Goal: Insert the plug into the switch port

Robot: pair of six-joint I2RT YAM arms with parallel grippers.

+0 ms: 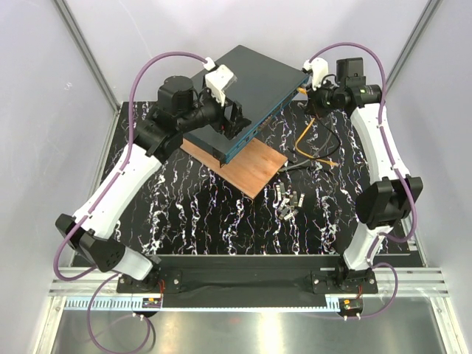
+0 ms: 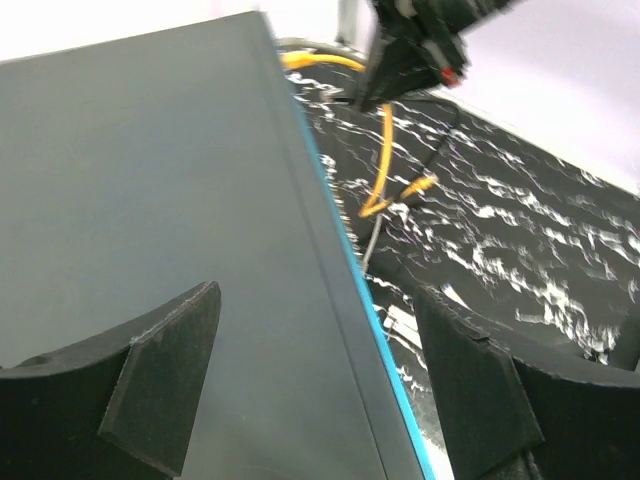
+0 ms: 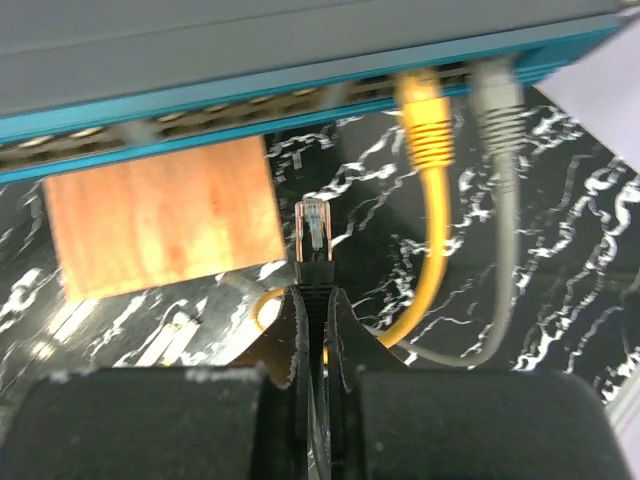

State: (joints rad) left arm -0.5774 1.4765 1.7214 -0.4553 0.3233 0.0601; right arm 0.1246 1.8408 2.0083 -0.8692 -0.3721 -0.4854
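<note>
1. Just short of the teal front face (image 3: pixel 200 100) of the switch (image 3: pixel 250 40), your right gripper (image 3: pixel 313 295) is pinched shut on the plug (image 3: pixel 313 228), whose clear tip stands out past the fingertips and sits in no port yet.
2. Line that tip up squarely with a free switch port (image 3: pixel 335 92) just left of the seated yellow cable (image 3: pixel 428 130); the row is blurred, so check alignment before committing.
3. Push straight in without twisting, steering clear of the yellow cable and the grey cable (image 3: pixel 497 115) beside it.
4. Your left gripper (image 2: pixel 318 300) hangs spread wide over the switch's top near its front edge, gripping nothing; it is not touching the box, so not placed to brace it should your push slide it.
</note>
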